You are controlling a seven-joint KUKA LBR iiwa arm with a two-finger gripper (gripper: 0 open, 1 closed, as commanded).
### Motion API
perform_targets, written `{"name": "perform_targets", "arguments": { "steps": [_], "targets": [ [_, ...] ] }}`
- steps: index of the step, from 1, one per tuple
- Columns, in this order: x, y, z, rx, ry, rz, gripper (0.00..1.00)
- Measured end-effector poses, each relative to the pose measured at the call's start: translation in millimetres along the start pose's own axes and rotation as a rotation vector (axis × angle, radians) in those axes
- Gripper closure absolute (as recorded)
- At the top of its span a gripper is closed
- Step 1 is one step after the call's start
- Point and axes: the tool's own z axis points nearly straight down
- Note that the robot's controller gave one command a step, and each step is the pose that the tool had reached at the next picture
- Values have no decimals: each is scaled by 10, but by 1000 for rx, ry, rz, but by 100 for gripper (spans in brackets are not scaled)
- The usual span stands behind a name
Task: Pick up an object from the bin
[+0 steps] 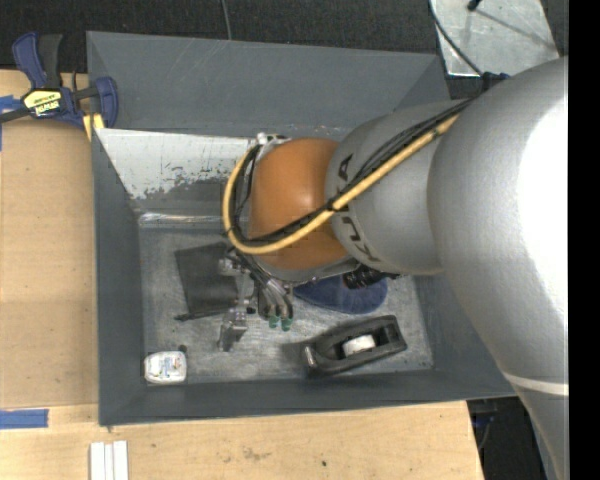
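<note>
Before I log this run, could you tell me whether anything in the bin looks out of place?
Only mildly: the black tape dispenser lies tipped on its side at the bin's lower right. The small white object and dark flat piece near the gripper look ordinary.

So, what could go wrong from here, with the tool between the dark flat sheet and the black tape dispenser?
1. The tool is at the edge of the dark flat sheet. A thing this flat may be hard to catch and might slide away instead.
2. The black tape dispenser and a blue thing lie close beside the wrist, so the arm could knock them as it moves.
</note>
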Motion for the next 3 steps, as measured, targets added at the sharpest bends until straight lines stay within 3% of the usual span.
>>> {"name": "perform_targets", "arguments": {
  "steps": [1, 2, 3],
  "targets": [
    [-292, 183, 287, 2, 2, 138, 0],
    [-352, 184, 241, -5, -20, 141, 100],
    [-508, 55, -1555, 0, -9, -19, 100]
  ]
}}
